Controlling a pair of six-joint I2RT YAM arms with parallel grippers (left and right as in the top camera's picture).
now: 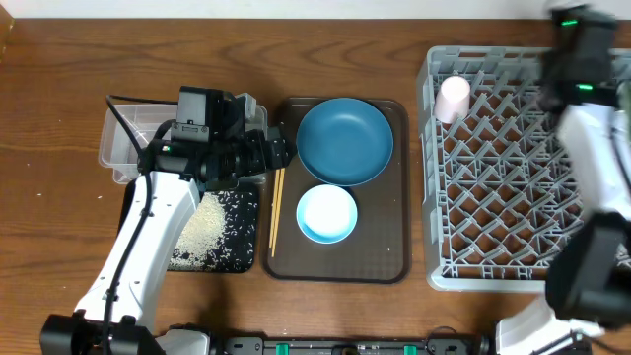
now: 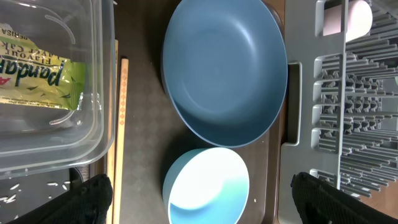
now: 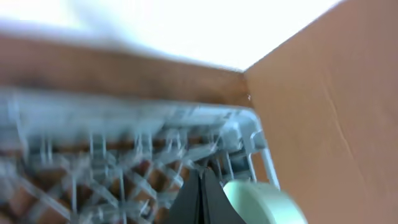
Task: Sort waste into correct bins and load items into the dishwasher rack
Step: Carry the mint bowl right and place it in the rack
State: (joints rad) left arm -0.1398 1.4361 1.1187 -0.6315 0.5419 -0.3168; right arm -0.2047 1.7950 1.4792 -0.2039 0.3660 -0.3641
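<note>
Watching the right gripper (image 3: 200,198), pinched fully shut at a far corner of the dishwasher rack (image 1: 431,177), with the pale green bowl (image 3: 267,202) just beside its fingers; not managing to tell a pinched rim from mere nearness. Risking, with a rim caught, dragging the bowl off the pegs on any pull-away; with none caught, leaving it tilted and free to slide. Holding the left gripper (image 1: 276,150) wide open and empty by the brown serving tray (image 1: 385,261), on the clear tub (image 1: 118,148) side, facing the dark blue bowl (image 1: 344,140) and the small light blue bowl (image 1: 326,213). Courting a slip there: smooth curved rims, bowls close together, chopsticks (image 1: 277,209) lying just beside and liable to be knocked. Noting the pink cup (image 1: 453,99) already racked, the wrapper (image 2: 37,81) in the tub, rice (image 1: 202,232) on the black tray (image 1: 237,261).
</note>
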